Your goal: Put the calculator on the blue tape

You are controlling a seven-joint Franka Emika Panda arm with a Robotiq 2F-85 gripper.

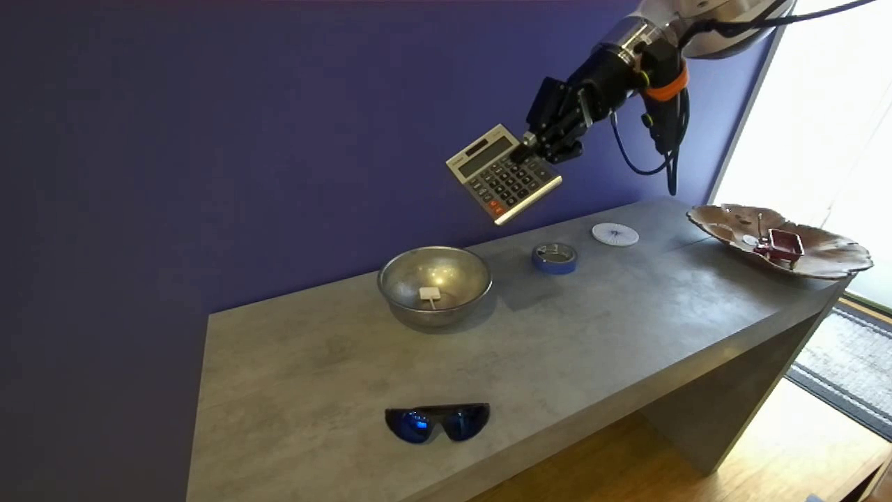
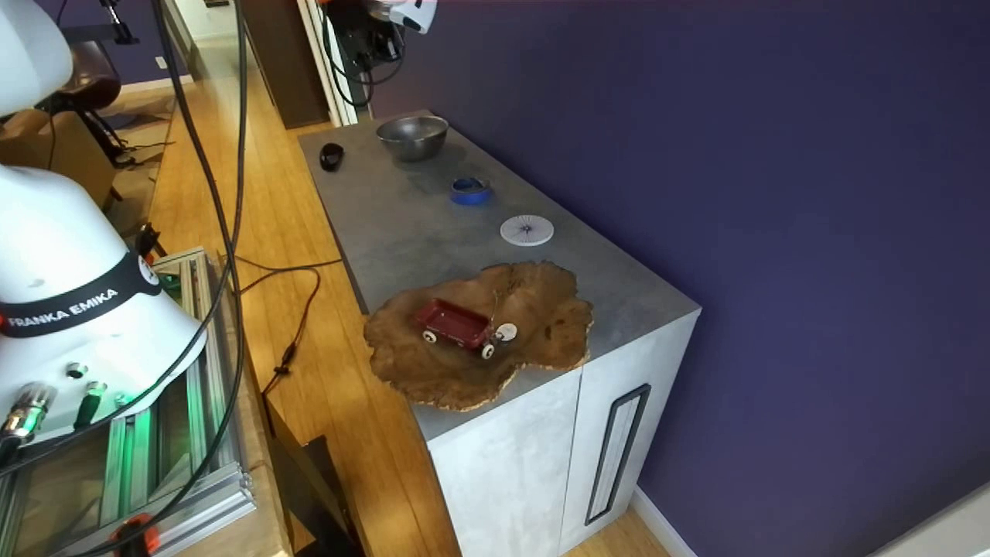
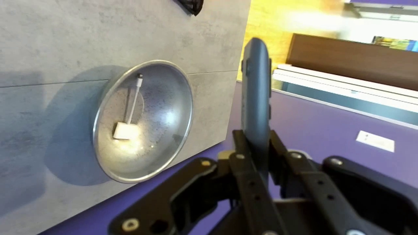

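Observation:
The calculator (image 1: pixel 496 176) is a silver slab with dark keys, held tilted in the air, its keys facing the camera in an exterior view. My gripper (image 1: pixel 523 150) is shut on one edge of it. In the wrist view the gripper (image 3: pixel 255 138) pinches the calculator (image 3: pixel 256 88), seen edge-on. The blue tape (image 1: pixel 555 267) is a low round roll on the table, below and a little right of the calculator in that exterior view. It also shows in an exterior view (image 2: pixel 472 196), where the calculator is out of sight. The tape is out of the wrist view.
A metal bowl (image 1: pixel 435 314) with a white adapter (image 1: pixel 430 293) inside stands beside the tape. A white disc (image 1: pixel 615 234) lies on its other side. Sunglasses (image 1: pixel 437 423) lie near the front edge. A wooden tray (image 2: pixel 402 363) holds a red wagon (image 2: pixel 455 323). A purple wall (image 1: pixel 313 139) backs the table.

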